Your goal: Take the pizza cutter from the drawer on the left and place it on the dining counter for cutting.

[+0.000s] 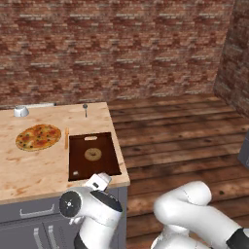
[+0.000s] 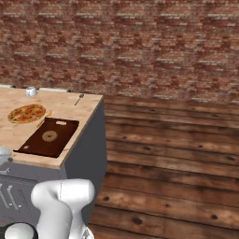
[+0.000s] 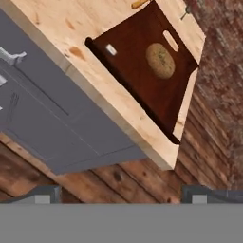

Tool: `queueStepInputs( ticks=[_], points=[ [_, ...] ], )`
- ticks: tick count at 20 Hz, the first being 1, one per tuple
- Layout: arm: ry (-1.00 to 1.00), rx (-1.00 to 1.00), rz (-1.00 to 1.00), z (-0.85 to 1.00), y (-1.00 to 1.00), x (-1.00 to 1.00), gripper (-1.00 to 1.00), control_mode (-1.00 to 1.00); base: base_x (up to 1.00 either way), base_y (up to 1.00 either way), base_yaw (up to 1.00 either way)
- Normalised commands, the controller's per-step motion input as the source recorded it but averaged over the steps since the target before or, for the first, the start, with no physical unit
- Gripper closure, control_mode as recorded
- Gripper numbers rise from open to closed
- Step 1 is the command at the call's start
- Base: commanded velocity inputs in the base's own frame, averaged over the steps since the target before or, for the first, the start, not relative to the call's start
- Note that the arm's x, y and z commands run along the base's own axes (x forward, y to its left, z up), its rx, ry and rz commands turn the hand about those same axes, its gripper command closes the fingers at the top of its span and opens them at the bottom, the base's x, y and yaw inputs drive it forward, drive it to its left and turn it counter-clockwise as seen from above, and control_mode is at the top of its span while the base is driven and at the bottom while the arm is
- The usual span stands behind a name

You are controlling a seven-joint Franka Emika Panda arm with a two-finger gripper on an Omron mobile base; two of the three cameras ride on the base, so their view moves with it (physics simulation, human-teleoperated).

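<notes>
The gripper [image 3: 118, 192] gapes wide and empty near the shut drawer [image 1: 34, 210], where the cutter presumably lies hidden; light, stiff, slick-wheeled, it is probably best pinched by its handle.

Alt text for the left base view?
A wooden counter on grey cabinets holds a pizza, a dark cutting board with a round cookie, a spoon and a small bowl. The white robot arm bends low in front, against a brick wall.

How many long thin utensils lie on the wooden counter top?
2: the orange stick-like utensil lies between the pizza and the cutting board; the small metal utensil lies near the far edge. Others may be hidden in closed drawers.
</notes>
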Motion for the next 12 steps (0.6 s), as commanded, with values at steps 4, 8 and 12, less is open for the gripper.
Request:
queueStepInputs(
  ticks=[4, 8, 12],
  points=[
    [0.00, -0.12, 0.09, -0.32, 0.84, 0.00, -1.00, -1.00, 0.00, 0.00, 0.00],
    [-0.04, -0.12, 0.04, -0.29, 0.69, 0.07, -1.00, -1.00, 0.00, 0.00, 0.00],
    [-0.09, -0.06, 0.00, -0.25, 0.47, 0.15, -1.00, -1.00, 0.00, 0.00, 0.00]
  ],
)
